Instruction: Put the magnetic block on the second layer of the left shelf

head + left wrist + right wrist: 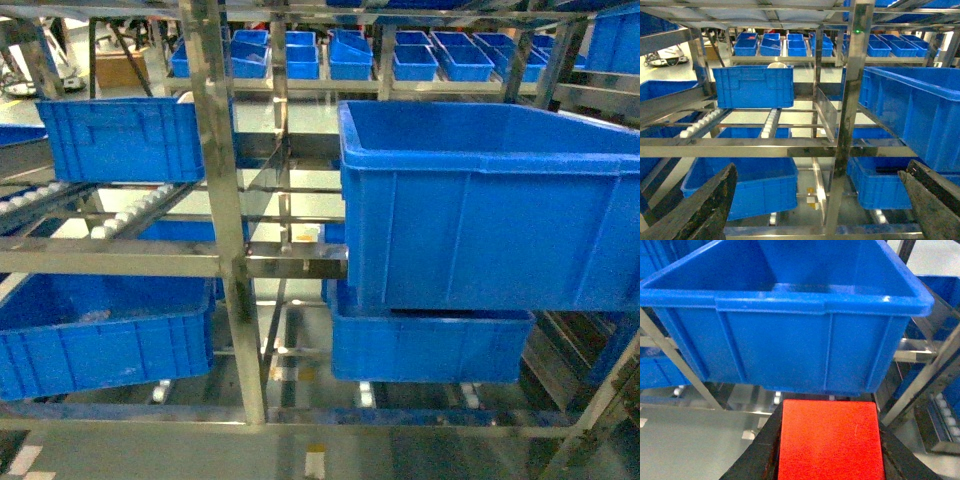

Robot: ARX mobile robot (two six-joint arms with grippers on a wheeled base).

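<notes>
Red magnetic block [830, 440] sits clamped between my right gripper [827, 450] fingers, just below the big blue bin [785, 315] at twelve o'clock. My left gripper [815, 210] gapes wide, seemingly empty, facing the steel rack [852, 100].

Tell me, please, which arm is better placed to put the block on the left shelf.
Right: its gripper holds the red block, though facing the right-hand bin. The left gripper is open and empty.

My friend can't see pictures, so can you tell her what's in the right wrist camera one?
A red magnetic block is clamped between the dark fingers of the right gripper, filling the bottom of the picture. Just beyond and above it stands a big, deep blue plastic bin on a shiny steel rack.
</notes>
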